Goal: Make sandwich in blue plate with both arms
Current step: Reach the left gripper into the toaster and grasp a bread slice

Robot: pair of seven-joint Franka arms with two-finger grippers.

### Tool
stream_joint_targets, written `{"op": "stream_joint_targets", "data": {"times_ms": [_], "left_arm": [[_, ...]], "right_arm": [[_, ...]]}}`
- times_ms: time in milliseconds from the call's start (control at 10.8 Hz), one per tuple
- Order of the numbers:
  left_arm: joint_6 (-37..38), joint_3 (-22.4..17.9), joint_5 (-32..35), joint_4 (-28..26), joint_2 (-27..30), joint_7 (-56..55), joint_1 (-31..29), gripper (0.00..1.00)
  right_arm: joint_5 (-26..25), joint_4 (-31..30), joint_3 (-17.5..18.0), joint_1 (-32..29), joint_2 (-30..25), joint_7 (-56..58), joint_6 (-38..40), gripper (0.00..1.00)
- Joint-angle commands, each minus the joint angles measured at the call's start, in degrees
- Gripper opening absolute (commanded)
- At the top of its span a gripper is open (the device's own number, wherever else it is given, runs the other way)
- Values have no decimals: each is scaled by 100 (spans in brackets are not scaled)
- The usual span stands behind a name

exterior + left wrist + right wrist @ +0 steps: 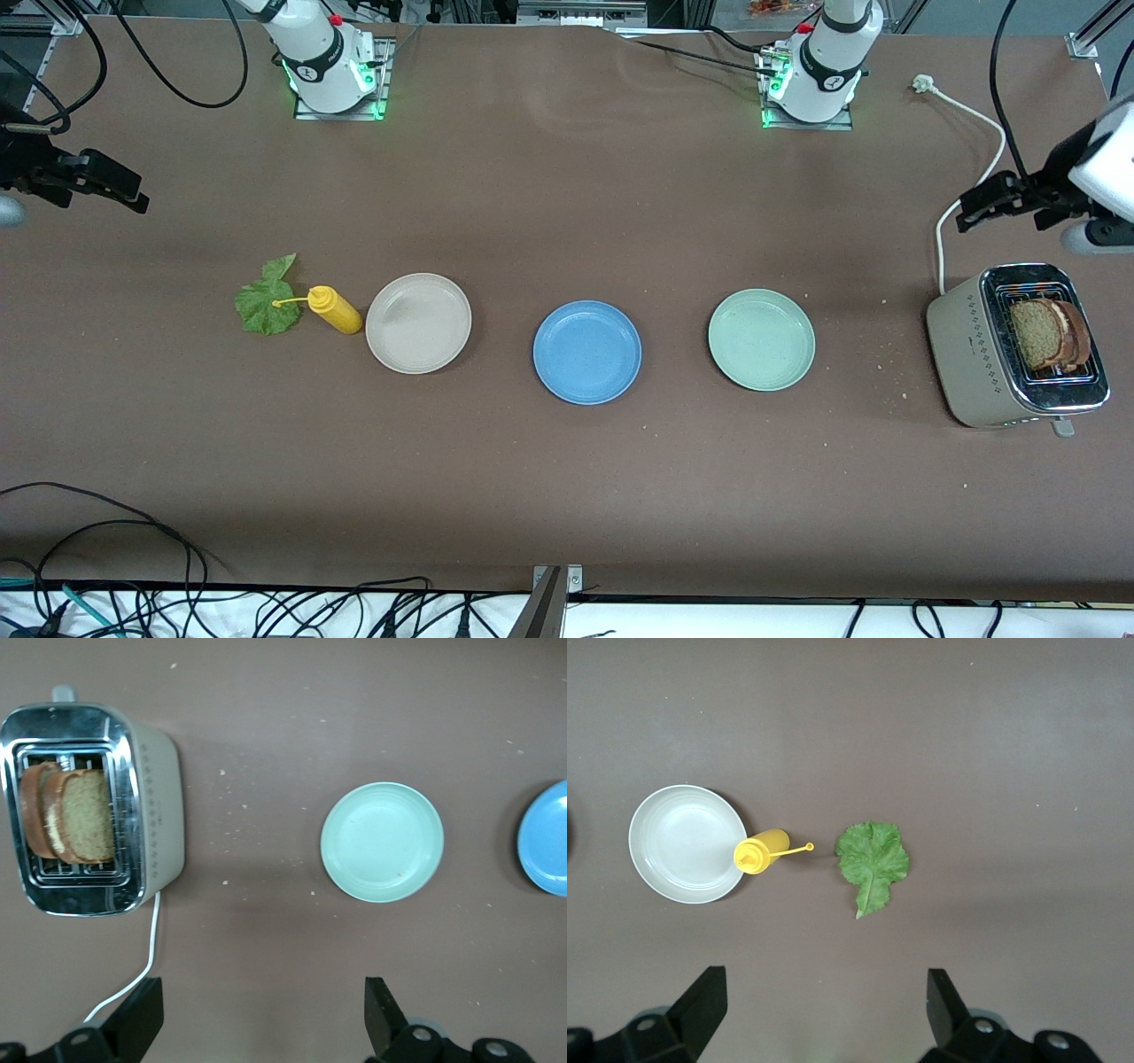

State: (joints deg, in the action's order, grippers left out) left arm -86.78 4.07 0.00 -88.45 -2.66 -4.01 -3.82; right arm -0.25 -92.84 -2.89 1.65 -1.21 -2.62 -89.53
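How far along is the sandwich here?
Nothing done: the blue plate is bare. Nothing in hand: left claw hangs open near the toaster holding both bread slices; right claw is open near the lettuce leaf. All stacking remains.

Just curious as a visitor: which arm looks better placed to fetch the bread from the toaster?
The left arm, probably. Its left gripper hangs open over the table beside the toaster holding the bread slices; the right gripper waits near the lettuce leaf.
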Motion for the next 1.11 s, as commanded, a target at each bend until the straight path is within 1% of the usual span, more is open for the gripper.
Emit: {"op": "stream_joint_targets", "data": {"times_ms": [0,92,185,462,554,739,1016], "left_arm": [[-85,-99,61,223,-322,94,-295,100],[-85,-117,253,223,-610,94,-313,100],[-76,-108,716,258,-1048,85,-304,100],[-488,-99,729,346,-1351,217,-734,100],[-603,-117,790,346,-1473,217,-761,100],[-630,-108,1150,346,-1702,217,-770,100],[-963,-108,1204,337,-1983,374,-980,100]], "right_arm": [[25,-6,-1,-7,-64,-63,58,100],[25,-6,-1,-7,-55,-63,58,100],[34,-6,-1,-7,-55,-71,58,100],[25,2,-1,-7,-55,-71,58,100],[25,-6,-1,-7,-55,-72,58,100],[25,-6,-1,-7,-55,-71,58,100],[25,-6,-1,-7,-64,-63,58,100]]}}
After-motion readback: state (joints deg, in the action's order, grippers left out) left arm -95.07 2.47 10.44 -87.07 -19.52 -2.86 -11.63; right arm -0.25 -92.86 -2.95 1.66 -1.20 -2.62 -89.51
